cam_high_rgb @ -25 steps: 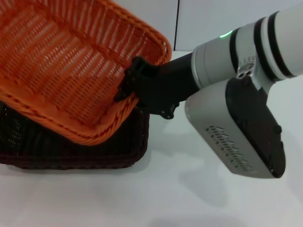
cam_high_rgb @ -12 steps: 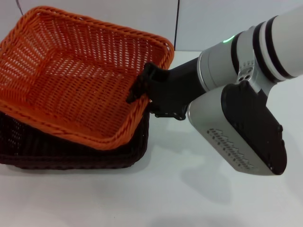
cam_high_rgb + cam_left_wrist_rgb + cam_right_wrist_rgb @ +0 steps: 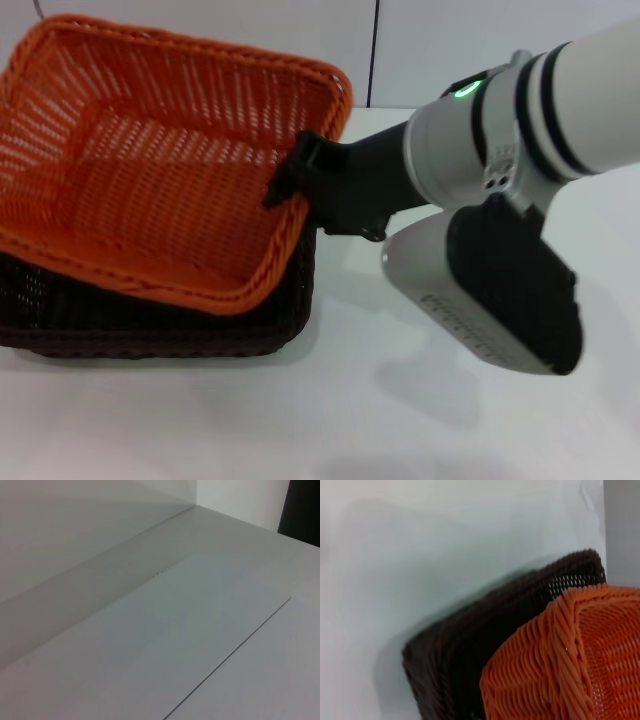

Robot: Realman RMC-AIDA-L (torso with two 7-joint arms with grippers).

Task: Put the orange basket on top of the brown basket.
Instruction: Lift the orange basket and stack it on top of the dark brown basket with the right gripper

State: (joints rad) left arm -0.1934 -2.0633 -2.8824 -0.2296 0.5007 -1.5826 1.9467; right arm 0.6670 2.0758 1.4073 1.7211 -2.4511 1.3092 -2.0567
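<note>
R gripper (image 3: 288, 182) clamped on orange basket (image 3: 150, 170) rim; basket tilted, resting in brown basket (image 3: 150, 320) beneath fingers.

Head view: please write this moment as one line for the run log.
right gripper: shut on orange basket rim | orange basket: tilted, partly inside brown basket | left gripper: not in view | table: white

A plain white worktop (image 3: 300, 420) runs to a pale wall (image 3: 440, 50) at the far side, split by a dark vertical seam (image 3: 374, 50).
</note>
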